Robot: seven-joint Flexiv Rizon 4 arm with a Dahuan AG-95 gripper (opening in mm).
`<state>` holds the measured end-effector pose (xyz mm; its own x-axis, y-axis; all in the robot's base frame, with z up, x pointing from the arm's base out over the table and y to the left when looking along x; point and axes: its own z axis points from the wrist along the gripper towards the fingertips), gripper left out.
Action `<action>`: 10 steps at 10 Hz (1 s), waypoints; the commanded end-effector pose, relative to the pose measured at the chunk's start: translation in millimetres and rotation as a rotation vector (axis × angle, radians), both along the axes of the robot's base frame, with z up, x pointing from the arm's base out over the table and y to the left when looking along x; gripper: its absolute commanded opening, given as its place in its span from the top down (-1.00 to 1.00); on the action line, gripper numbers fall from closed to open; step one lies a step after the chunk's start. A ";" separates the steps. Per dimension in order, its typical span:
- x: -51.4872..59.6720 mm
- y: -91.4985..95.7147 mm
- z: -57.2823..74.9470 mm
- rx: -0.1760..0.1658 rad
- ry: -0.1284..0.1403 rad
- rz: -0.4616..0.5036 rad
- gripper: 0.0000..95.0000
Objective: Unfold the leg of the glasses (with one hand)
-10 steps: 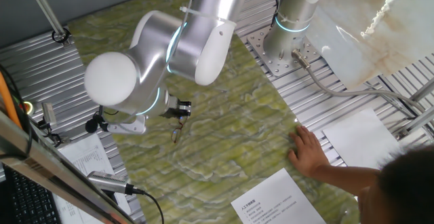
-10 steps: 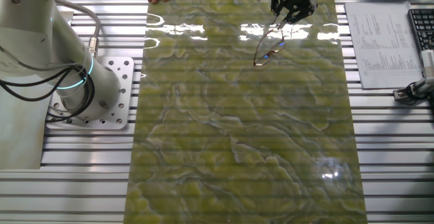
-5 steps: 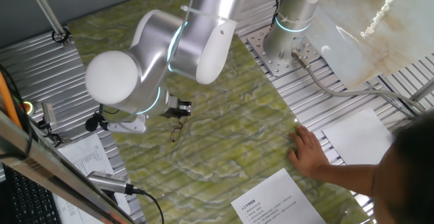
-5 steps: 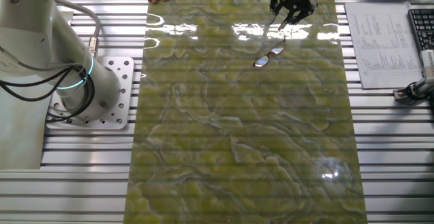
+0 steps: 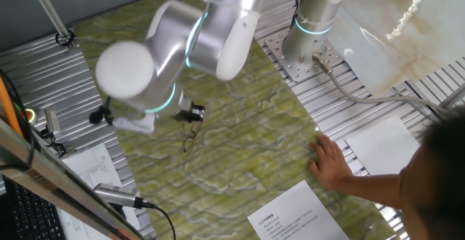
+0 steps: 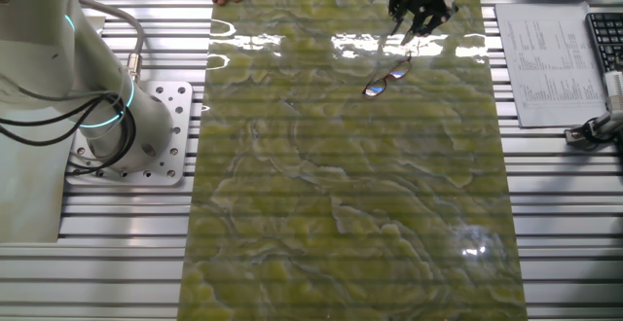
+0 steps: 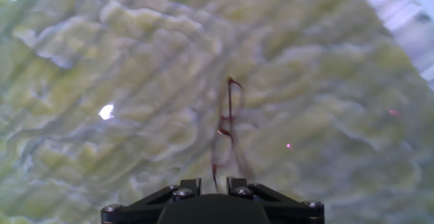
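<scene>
Hovered just above glasses (image 6: 387,75) lying on table (image 6: 341,214), gripper (image 6: 419,24) empty, narrowly parted; probably between unfolding moves, next needing leg (image 7: 230,102) caught.

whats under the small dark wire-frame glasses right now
The small dark wire-frame glasses lie on the green marbled mat; nothing else shows beneath them. In the hand view their near end is hidden behind the black two-finger gripper.

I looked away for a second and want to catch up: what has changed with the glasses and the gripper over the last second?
The small dark wire-framed glasses, which hung tilted from the black two-finger gripper a second ago, have lain flat on the green marbled mat for the last half second. The arm has hardly moved. Whether the gripper has let go is unclear. The person's hand stayed put on the mat.
</scene>
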<state>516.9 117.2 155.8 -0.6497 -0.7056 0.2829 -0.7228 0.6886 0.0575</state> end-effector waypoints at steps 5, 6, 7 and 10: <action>-3.2 -67.2 37.2 -0.035 -0.209 -0.358 1.00; -3.8 -70.9 39.6 -0.039 -0.222 -0.418 1.00; -3.2 -77.0 44.7 -0.039 -0.246 -0.468 1.00; 3.4 -90.1 54.9 -0.019 -0.272 -0.546 1.00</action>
<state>517.1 34.5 204.7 -0.9466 -0.3100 0.0890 -0.3179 0.9433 -0.0956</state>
